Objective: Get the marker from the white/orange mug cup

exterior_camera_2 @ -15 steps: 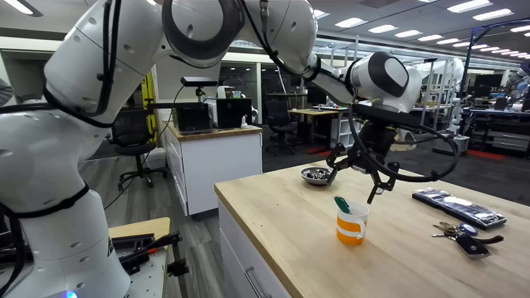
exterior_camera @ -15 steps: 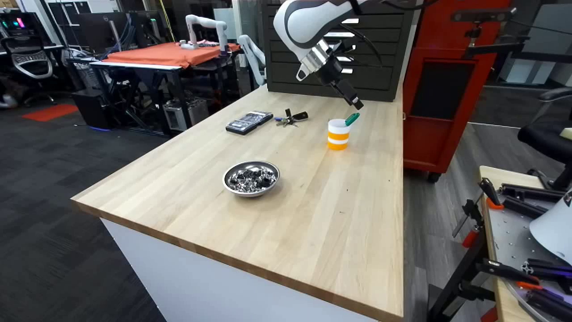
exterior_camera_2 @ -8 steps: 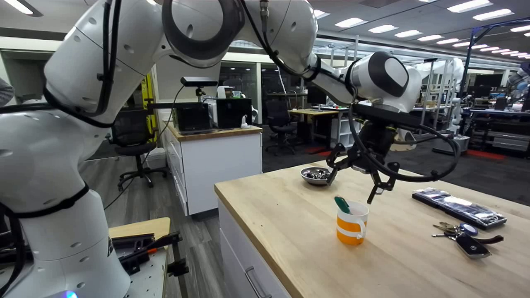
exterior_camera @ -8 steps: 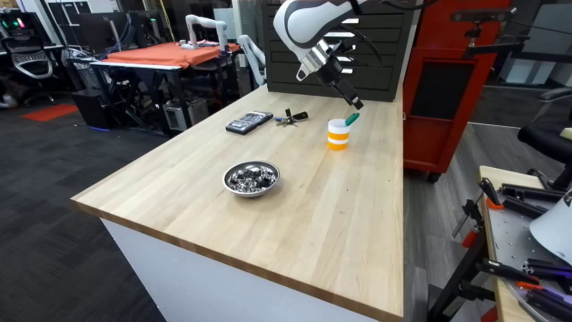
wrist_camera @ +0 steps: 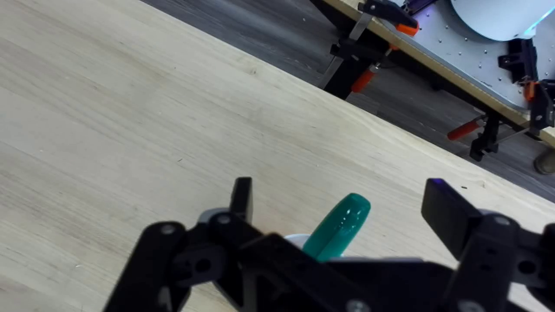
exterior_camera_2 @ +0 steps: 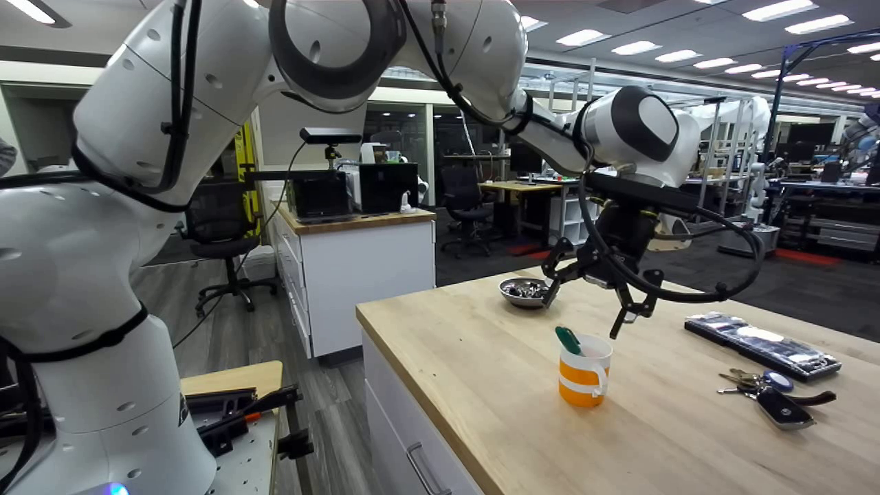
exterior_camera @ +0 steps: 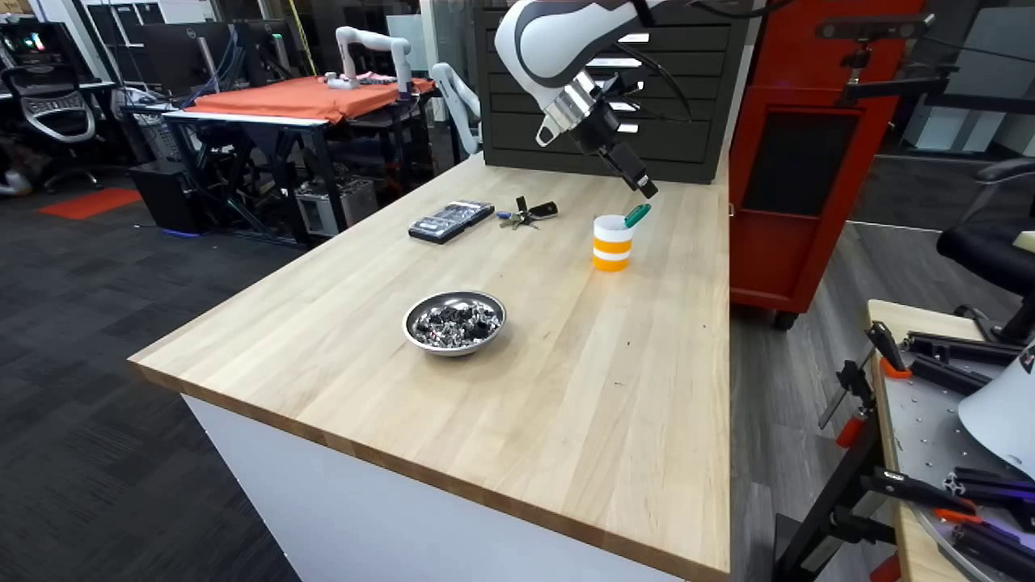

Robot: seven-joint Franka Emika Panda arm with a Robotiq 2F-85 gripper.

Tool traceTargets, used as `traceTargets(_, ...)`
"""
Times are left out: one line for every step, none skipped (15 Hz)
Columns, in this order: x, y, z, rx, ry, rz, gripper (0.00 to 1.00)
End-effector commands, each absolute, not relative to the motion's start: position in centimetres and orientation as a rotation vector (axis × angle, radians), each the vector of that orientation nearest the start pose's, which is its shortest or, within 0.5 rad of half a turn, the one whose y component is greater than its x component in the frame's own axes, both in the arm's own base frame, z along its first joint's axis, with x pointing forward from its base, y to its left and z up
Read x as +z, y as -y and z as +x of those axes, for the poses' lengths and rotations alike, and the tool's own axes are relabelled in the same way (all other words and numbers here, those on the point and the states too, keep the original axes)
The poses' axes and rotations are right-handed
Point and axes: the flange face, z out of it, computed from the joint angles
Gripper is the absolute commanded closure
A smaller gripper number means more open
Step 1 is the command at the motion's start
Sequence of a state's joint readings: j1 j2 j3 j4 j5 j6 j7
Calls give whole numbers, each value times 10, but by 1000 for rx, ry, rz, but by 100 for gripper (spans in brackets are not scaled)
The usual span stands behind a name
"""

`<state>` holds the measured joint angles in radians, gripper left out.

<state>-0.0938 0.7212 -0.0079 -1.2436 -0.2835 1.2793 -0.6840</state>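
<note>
The white/orange mug cup (exterior_camera: 612,249) stands upright on the wooden table; it also shows in an exterior view (exterior_camera_2: 581,379) with its handle visible. The teal-green marker (exterior_camera_2: 568,339) leans in it, its upper end sticking out past the rim; it also shows in an exterior view (exterior_camera: 637,215). My gripper (exterior_camera_2: 581,319) is open and empty above the mug, apart from the marker. In the wrist view the marker's tip (wrist_camera: 340,227) appears between the spread fingers (wrist_camera: 340,193). Only a bit of the mug's white rim (wrist_camera: 296,238) shows there; the gripper hides the rest.
A metal bowl (exterior_camera: 453,351) of shiny bits, a flat black device (exterior_camera: 450,221) and keys (exterior_camera: 527,212) lie on the table (exterior_camera: 550,420). A dark drawer cabinet (exterior_camera: 598,149) stands at the table's far end in that view. A table edge (wrist_camera: 277,73) runs near the mug.
</note>
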Motion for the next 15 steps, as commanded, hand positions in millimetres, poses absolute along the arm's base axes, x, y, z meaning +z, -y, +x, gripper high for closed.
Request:
traceTargets(313, 102, 653, 1142, 875, -2813, 0)
traceTargets(315, 102, 653, 1139, 867, -2820, 0)
traceTargets(317, 102, 654, 1133, 866, -2831, 0)
traceTargets(322, 101, 654, 1120, 864, -2841, 0)
traceTargets(325, 101, 654, 1115, 860, -2848, 0)
traceTargets(330, 100, 655, 1110, 855, -2859, 0)
traceTargets(335, 98, 654, 1103, 850, -2869, 0)
traceTargets(339, 97, 655, 1098, 841, -2874, 0)
traceTargets(342, 95, 654, 1095, 828, -2880, 0)
traceTargets(343, 93, 655, 1092, 818, -2883, 0)
traceTargets(342, 90, 654, 1095, 806, -2884, 0)
traceTargets(341, 88, 654, 1099, 793, -2882, 0)
traceTargets(339, 85, 653, 1103, 786, -2877, 0)
traceTargets(336, 82, 653, 1107, 783, -2873, 0)
traceTargets(333, 80, 652, 1111, 781, -2867, 0)
